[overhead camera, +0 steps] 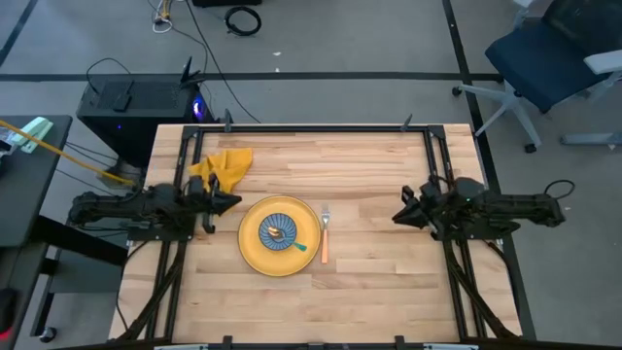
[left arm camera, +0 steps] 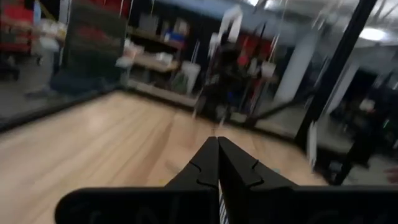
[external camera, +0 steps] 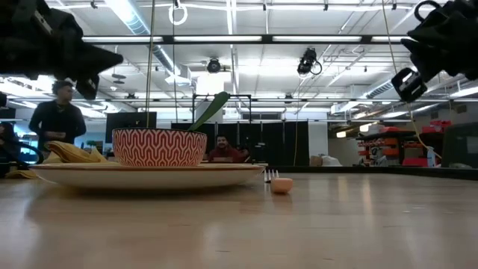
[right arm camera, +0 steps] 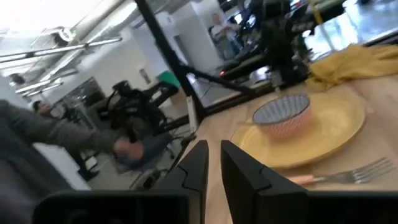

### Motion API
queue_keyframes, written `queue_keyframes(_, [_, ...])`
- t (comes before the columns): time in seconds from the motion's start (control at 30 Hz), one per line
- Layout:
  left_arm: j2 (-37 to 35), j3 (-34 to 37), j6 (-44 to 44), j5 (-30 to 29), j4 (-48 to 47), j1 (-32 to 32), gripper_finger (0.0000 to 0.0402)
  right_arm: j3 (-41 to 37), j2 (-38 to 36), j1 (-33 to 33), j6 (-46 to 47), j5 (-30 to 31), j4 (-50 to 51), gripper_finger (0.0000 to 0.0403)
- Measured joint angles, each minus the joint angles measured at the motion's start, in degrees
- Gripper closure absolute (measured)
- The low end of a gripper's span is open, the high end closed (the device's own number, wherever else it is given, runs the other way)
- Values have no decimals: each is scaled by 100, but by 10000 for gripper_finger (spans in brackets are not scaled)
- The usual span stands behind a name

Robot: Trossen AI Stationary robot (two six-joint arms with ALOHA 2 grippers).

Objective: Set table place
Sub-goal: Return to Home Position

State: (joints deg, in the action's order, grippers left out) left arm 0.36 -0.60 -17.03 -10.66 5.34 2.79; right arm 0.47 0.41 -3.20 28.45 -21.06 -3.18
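On the table (overhead camera: 379, 175) a round yellow plate (overhead camera: 255, 255) lies left of centre. A small blue-patterned bowl (overhead camera: 277, 233) stands on it. A green-handled spoon (overhead camera: 297, 245) lies in the bowl, its handle leaning on the rim (external camera: 209, 110). The orange-handled fork (overhead camera: 325, 238) lies flat just right of the plate. A yellow napkin (overhead camera: 225, 165) lies crumpled at the far left. My left gripper (overhead camera: 233, 202) hangs shut, left of the plate and above the table. My right gripper (overhead camera: 397, 217) hangs at the table's right, pointing at the plate, a narrow gap between its fingers (right arm camera: 214, 152).
Black rails (overhead camera: 437, 165) run along the table under both arms. Bare wood lies between the fork and my right gripper and along the near edge. Off the table are a black box (overhead camera: 136, 102) and an office chair (overhead camera: 554, 49). People (external camera: 56, 112) show in the room beyond.
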Motion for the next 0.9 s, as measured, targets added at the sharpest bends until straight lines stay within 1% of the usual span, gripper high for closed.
queue_keyframes(0.1, [-2,-13,-51,18,-277,0,392,100,154,-7,-14,84,-98,353])
queue_keyframes(0.9, [0,-2,-31,-4,-139,0,392,114,229,-4,-12,86,-65,353])
